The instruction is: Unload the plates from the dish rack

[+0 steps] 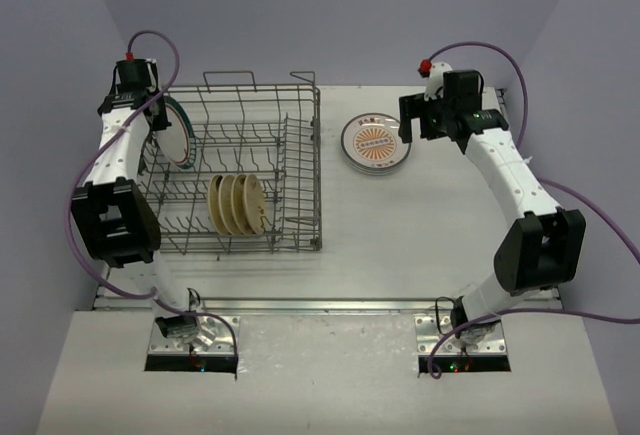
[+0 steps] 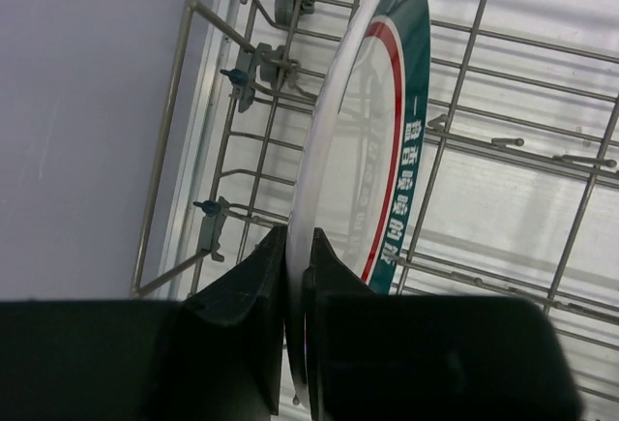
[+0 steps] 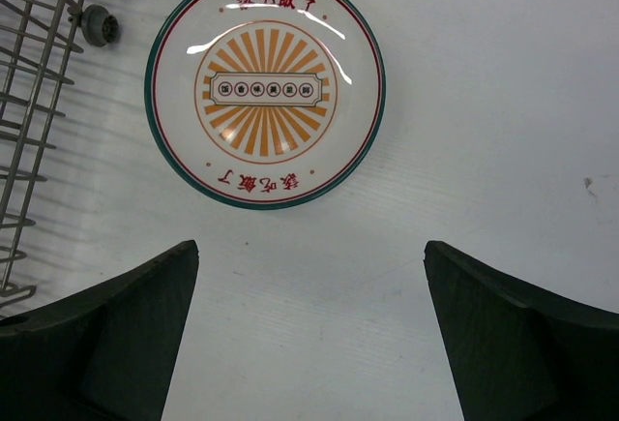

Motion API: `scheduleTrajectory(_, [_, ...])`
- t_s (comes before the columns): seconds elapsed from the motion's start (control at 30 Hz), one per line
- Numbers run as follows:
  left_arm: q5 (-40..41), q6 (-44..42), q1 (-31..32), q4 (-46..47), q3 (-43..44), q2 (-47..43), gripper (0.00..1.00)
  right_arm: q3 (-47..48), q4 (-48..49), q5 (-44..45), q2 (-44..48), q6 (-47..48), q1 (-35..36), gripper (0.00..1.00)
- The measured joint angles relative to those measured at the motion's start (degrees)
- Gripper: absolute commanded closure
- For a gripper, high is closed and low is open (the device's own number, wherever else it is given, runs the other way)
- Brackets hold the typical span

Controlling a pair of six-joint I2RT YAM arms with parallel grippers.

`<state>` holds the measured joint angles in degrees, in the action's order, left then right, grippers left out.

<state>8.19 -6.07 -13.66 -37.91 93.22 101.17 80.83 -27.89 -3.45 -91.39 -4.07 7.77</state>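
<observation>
The grey wire dish rack [image 1: 300, 240] stands on the left half of the table. A white plate with a green-and-red rim band [image 1: 178, 137] stands upright at the rack's far left end. My left gripper [image 1: 160, 120] is shut on that plate's edge, and the left wrist view shows the rim [image 2: 387, 102] pinched between both fingers of the gripper [image 2: 300, 242]. Four tan plates [image 1: 240, 205] stand on edge near the rack's front. A sunburst plate [image 1: 375, 143] lies flat on the table right of the rack. My right gripper [image 1: 410, 127] hovers open just right of this plate [image 3: 265, 87], nothing between its fingers [image 3: 311, 252].
The rack's wire side [image 2: 181, 63] runs close to the left wall. Two small rack wheels [image 3: 99, 24] show at the sunburst plate's left. White tabletop [image 1: 420, 225] lies right of the rack, bounded by the purple walls.
</observation>
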Motion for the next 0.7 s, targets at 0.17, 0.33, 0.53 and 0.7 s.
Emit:
scheduleTrajectory(0.17, [0.11, -2.27, -0.15, -2.37, 1.24, -1.98, 1.00, -0.36, 0.55, -0.58, 1.81, 0.03, 0.00, 0.01])
scheduleTrajectory(0.33, [-1.30, -3.97, -0.22, -4.79, 9.43, -5.04, 1.00, -0.36, 1.36, -3.95, 4.03, -0.46, -0.01, 0.01])
scheduleTrajectory(0.53, [-14.72, -2.91, 0.17, -1.72, 14.52, -18.10, 1.00, -0.36, 4.13, -15.27, 7.80, -4.31, -0.02, 0.01])
scheduleTrajectory(0.7, [-34.95, 1.43, 1.23, 0.32, 13.00, -28.29, 1.00, -0.36, 9.82, -28.48, 11.04, -10.79, 0.30, 0.01])
